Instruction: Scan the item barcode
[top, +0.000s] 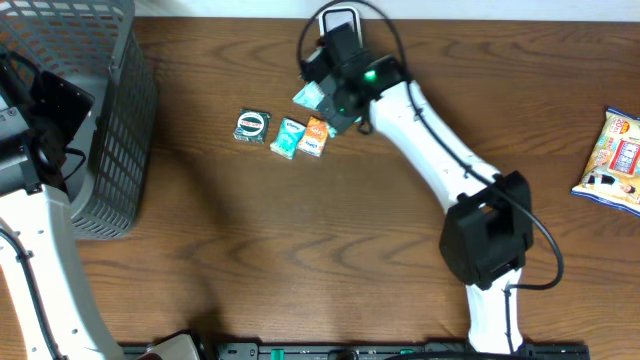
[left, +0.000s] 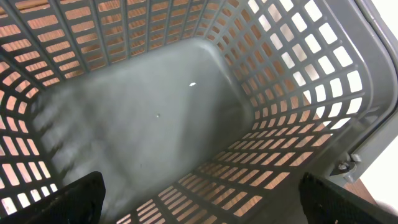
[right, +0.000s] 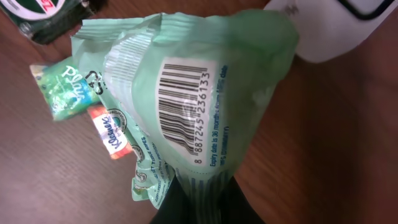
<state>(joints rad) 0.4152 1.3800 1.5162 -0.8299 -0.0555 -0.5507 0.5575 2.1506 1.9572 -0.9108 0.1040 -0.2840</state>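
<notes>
The pale green crinkled plastic packet (right: 186, 106) bears a white panel of black barcode stripes. The wood-grain desk (top: 300, 260) is dark brown, the slotted plastic basket (left: 298, 74) grey. Others: dark green pouch (top: 251, 126), teal pouch (top: 289, 137), orange pouch (top: 316, 135).

The right gripper (top: 326, 94) hides most of the green packet (top: 307, 97) overhead. The snack bag (top: 612, 160) is cut by the right edge.

Glossy crinkled green plastic packet (right: 186, 106), matt grey plastic lattice basket (left: 155, 124), dark wood-grain table (top: 300, 250)
</notes>
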